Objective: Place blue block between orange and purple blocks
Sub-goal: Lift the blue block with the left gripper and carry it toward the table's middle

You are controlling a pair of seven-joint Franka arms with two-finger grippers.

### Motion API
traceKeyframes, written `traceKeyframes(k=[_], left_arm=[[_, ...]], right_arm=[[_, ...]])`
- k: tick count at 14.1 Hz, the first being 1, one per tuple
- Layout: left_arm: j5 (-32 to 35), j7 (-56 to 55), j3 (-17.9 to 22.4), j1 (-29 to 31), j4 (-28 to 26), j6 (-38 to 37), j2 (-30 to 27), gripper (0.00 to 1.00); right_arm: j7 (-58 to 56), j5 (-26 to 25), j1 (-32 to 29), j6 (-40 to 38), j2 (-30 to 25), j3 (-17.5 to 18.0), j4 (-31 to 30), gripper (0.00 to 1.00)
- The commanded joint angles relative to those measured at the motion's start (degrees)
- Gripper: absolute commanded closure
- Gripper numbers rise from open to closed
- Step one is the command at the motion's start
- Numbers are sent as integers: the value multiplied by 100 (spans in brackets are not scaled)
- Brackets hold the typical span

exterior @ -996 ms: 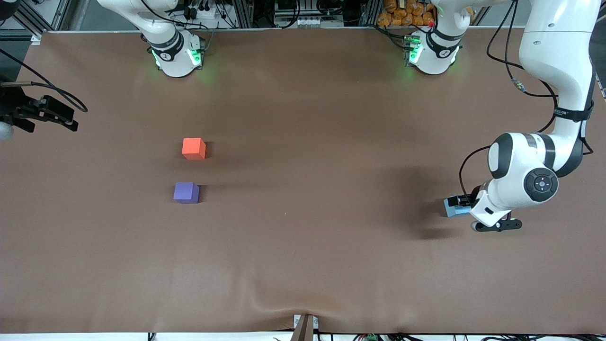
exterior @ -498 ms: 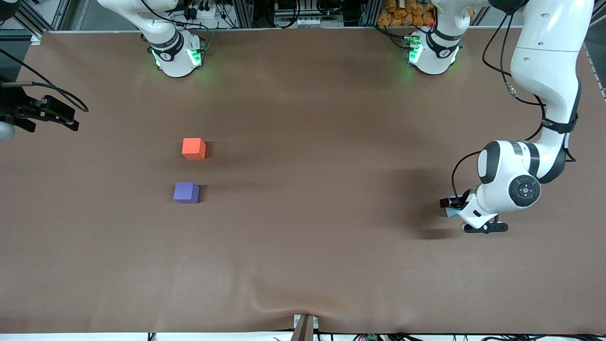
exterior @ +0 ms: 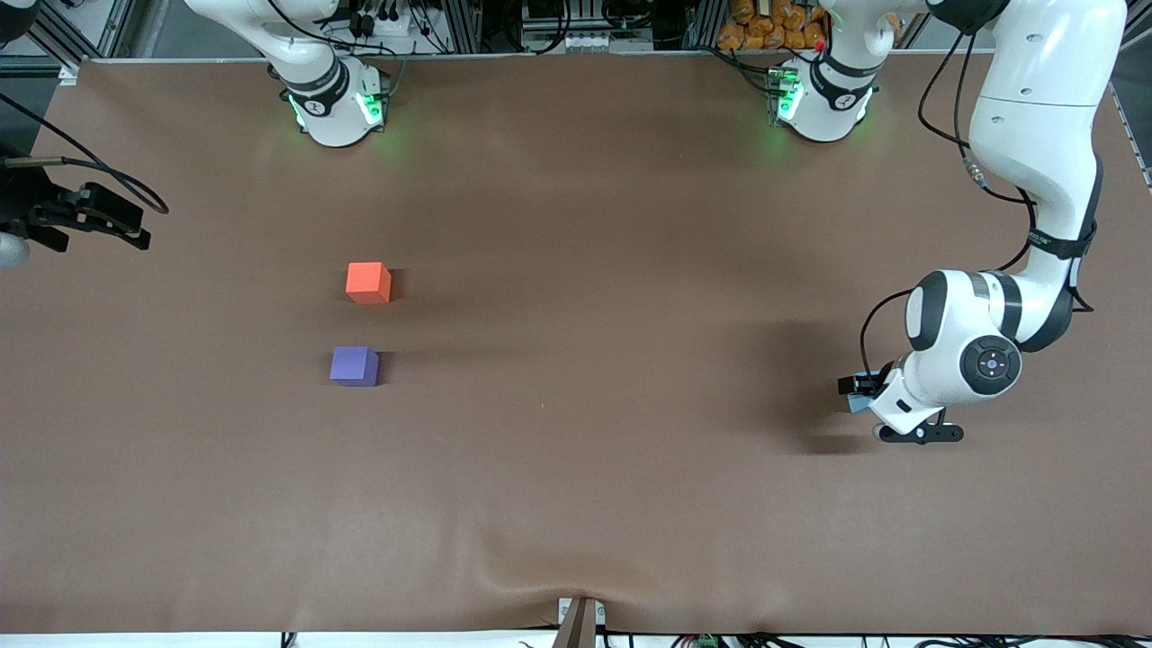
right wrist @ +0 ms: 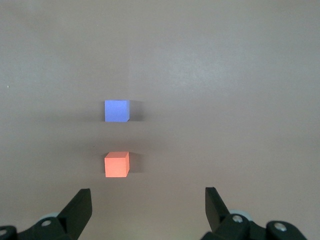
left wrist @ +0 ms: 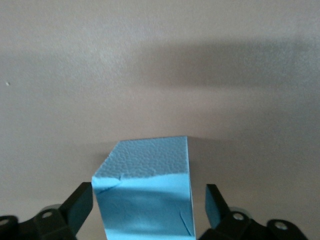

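Blue block (left wrist: pixel 145 200), at the left arm's end of the table, now sits inside our left gripper (left wrist: pixel 149 205), which has dropped around it, fingers spread and not yet clamped, far from the orange block (exterior: pixel 368 283) and purple block (exterior: pixel 354 366); our right gripper (right wrist: pixel 147 200) waits open.

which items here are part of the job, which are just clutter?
In the job:
- blue block, between the left pincer fingers
- orange block
- purple block, nearer the front camera than the orange one

Not in the job:
- brown table cover
- right pincer, open, waiting at the table's edge
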Motion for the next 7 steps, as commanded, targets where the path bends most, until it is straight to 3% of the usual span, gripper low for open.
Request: traceKeyframes(k=[1, 7], left_arm=[[135, 72, -17, 7, 68, 91, 11, 51], [99, 46, -26, 16, 77, 91, -59, 53]], right_arm=[[-16, 72, -62, 50, -37, 15, -44, 0], [-16, 64, -53, 50, -37, 15, -44, 0]])
